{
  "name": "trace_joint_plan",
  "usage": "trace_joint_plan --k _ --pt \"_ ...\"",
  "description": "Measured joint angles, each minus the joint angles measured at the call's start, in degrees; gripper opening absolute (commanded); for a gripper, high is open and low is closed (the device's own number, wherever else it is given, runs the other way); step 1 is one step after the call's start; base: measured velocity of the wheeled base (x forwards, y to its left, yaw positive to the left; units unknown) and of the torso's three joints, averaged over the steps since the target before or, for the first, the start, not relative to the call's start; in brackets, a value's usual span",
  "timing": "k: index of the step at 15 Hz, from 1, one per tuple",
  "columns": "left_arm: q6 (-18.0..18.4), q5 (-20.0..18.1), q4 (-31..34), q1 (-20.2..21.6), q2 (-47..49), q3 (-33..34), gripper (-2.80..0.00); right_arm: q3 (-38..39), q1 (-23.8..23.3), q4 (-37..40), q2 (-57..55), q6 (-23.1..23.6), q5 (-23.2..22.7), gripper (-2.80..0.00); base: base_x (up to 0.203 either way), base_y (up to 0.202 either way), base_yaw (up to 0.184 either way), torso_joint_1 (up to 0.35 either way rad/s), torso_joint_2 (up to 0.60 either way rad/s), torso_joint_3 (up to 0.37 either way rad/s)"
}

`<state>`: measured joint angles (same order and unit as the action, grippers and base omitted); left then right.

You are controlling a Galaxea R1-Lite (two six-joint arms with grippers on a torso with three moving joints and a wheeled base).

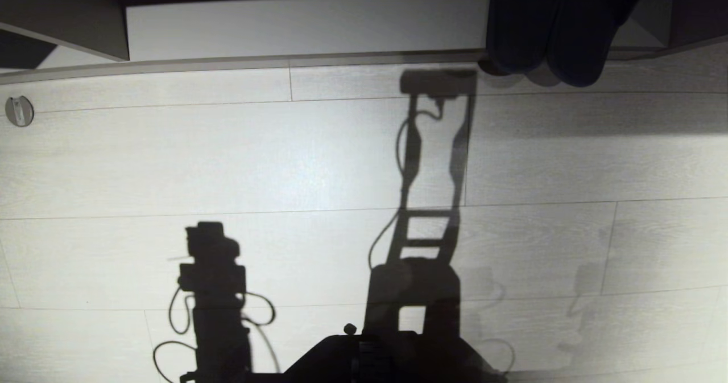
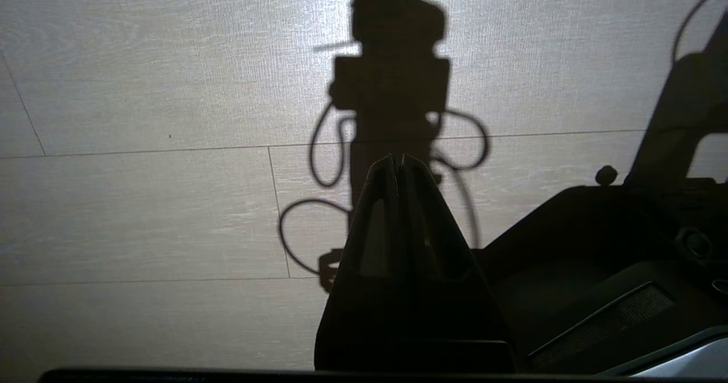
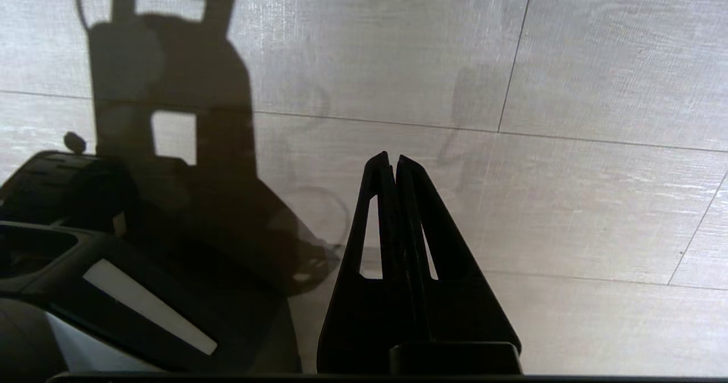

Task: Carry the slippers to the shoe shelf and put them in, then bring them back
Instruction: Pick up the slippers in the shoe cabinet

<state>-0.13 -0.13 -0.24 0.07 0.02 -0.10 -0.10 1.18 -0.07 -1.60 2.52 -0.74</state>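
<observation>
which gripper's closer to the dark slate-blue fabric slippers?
Probably right, judging by side only. The dark slate-blue fabric slippers sit upper right in the head view; the right gripper and left gripper both hang shut over bare floor.

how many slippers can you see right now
2, both in the head view: the left slipper and right slipper lie side by side, toes poking out over the front edge of the shoe shelf onto the floor. Neither wrist view shows any.

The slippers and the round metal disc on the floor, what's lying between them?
Nothing solid: in the head view only bare floor planks and the robot's shadow lie between the slippers and the disc.
</observation>
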Motion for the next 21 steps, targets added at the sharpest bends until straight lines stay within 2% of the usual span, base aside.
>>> trace_joint_plan --k 7,10,13,18,21 --pt "0.0 0.0 0.0 0.0 0.0 0.0 -2.8 0.0 -0.1 -0.6 1.2 0.2 -0.2 -2.8 0.0 0.0 0.0 0.0 0.0 0.0" --pt "0.0 0.0 0.0 0.0 0.0 0.0 -2.8 -3.1 -0.1 -4.4 -4.5 -0.5 -0.7 -2.8 0.0 0.0 0.0 0.0 0.0 0.0" --pt "0.0 0.0 0.0 0.0 0.0 0.0 -2.8 -8.2 -0.1 -12.7 -17.1 -1.2 -0.9 -2.8 0.0 0.0 0.0 0.0 0.0 0.0" --pt "0.0 0.0 0.0 0.0 0.0 0.0 -2.8 -14.2 -0.6 -35.1 -40.5 -1.0 -0.9 -2.8 0.0 0.0 0.0 0.0 0.0 0.0" --pt "0.0 0.0 0.0 0.0 0.0 0.0 -2.8 -15.8 -0.8 -44.1 -51.4 0.0 -1.0 -2.8 0.0 0.0 0.0 0.0 0.0 0.0"
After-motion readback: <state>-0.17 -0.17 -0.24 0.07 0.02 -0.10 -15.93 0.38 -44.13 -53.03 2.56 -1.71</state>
